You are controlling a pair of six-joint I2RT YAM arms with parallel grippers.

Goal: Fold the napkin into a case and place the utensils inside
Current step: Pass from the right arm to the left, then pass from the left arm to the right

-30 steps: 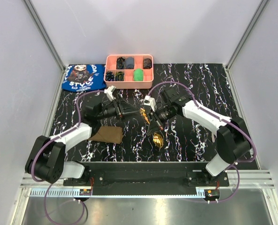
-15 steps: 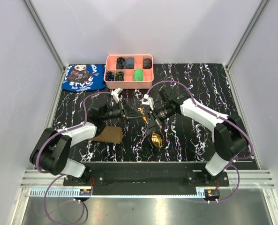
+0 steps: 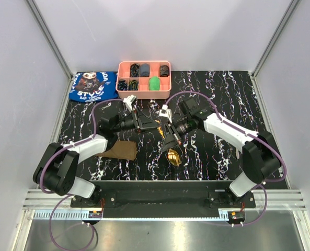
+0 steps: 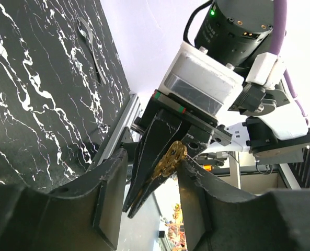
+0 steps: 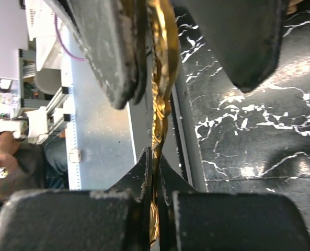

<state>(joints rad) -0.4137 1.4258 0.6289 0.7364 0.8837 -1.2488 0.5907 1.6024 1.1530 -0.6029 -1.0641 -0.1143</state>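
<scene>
My right gripper [image 3: 170, 139] is shut on the gold spoon [image 3: 172, 155] and holds it above the table, bowl down and toward the front. In the right wrist view the fingers [image 5: 144, 172] pinch the spoon's handle [image 5: 160, 89] edge-on. My left gripper [image 3: 150, 125] is open, its two fingers [image 4: 110, 188] on either side of the handle's end [image 4: 171, 157], which touches one pad. The olive-brown napkin [image 3: 121, 150] lies folded on the table under the left arm. A slim fork-like piece [image 4: 92, 49] lies on the table in the left wrist view.
The pink compartment tray [image 3: 122, 70] with small dark and green items stands at the back centre. A blue printed cloth [image 3: 92, 86] lies at the back left. The two grippers meet over the middle of the black marbled table [image 3: 222, 94].
My left gripper has moved right until its open fingers straddle the spoon's handle end. My right gripper has kept its hold and shifted slightly.
</scene>
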